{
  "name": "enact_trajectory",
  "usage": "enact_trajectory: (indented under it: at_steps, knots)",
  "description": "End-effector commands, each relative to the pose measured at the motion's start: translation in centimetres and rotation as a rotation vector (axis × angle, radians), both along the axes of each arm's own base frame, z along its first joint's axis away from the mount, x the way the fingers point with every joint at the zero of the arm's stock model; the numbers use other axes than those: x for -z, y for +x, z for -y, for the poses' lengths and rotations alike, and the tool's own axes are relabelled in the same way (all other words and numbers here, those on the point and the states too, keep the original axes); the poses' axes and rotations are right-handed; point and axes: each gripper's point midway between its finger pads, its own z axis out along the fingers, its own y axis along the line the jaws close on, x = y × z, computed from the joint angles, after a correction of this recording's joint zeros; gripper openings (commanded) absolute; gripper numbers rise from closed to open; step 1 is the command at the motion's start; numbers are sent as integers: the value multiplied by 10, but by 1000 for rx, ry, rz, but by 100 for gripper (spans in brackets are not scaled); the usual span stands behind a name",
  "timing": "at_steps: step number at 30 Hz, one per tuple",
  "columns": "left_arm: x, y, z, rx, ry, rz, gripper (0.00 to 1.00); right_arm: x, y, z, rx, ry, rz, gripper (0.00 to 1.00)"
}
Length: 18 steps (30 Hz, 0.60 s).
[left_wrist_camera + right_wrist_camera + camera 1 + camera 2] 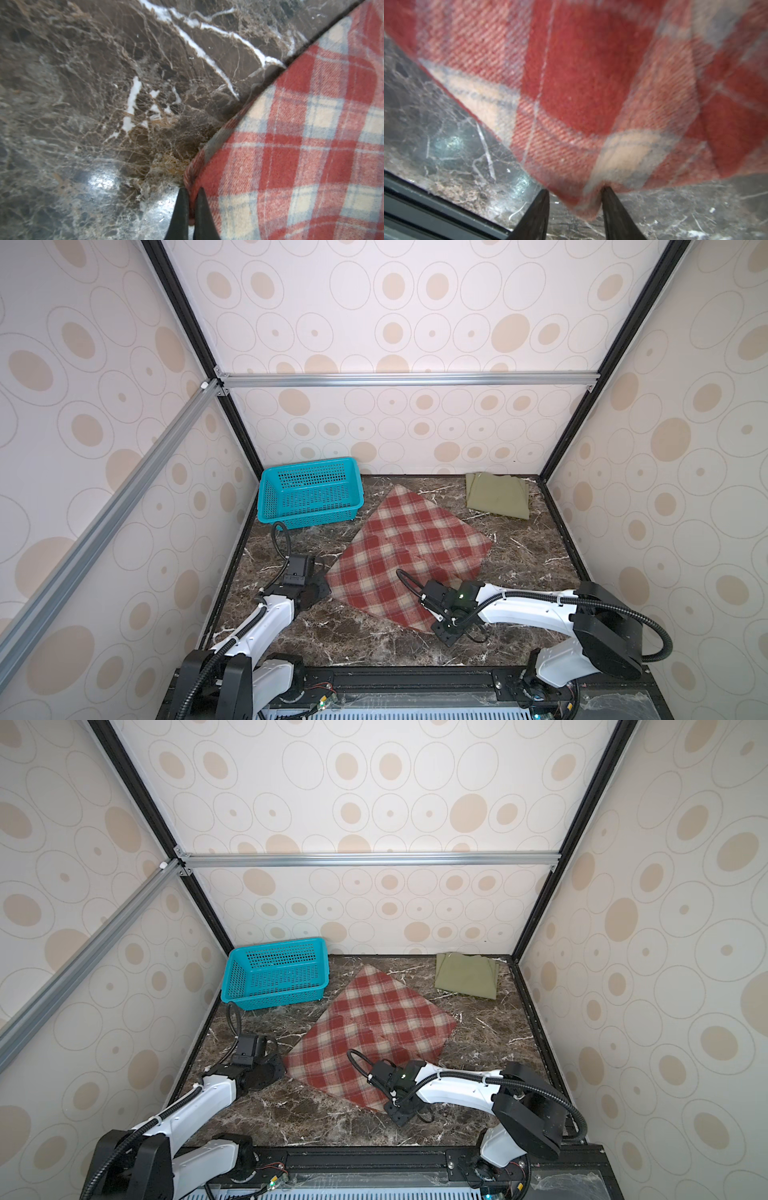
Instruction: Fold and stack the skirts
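Across the marble table (374,645), plaid skirt (407,539) lies flat, cornerwise, mid-table; its near-left edge runs btwn my two pincers. Teal basket (309,464) sits far left. Olive skirt (496,497) is folded in the far right corner, well apart. Left gripper (191,190) is clamped on the plaid's left corner. Right gripper (575,189) is at the near corner: jaws apart, cloth btwn them, not pinched. Cloth lies away from both, so I reckon the fold goes fwd toward its far-right edge once right closes.

Spread plaid skirt (407,547), folded olive skirt (496,497) far right, teal basket (272,495)
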Motion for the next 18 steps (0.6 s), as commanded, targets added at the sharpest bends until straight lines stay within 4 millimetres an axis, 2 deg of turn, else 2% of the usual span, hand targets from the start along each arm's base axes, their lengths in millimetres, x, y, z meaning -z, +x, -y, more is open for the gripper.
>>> enact_trajectory:
  at_steps: [1,7,10,11,14,18]
  knots:
    - [-9,7,-8,-15,30,16,0,6,-5,10,-19,-69,-3,40]
    - [-11,9,-10,-23,27,23,0,10,-10,8,-53,-121,-2,24]
    - [-15,12,-9,-26,20,36,0,13,-14,6,-56,-122,-22,10]
    - [-16,12,-10,-28,22,37,0,12,-17,4,-61,-110,-33,8]
    - [-23,15,-13,-42,27,50,0,-1,-20,-5,-68,-41,-40,4]
    - [-46,26,-18,-68,19,102,0,-37,-16,-18,-80,57,-6,0]
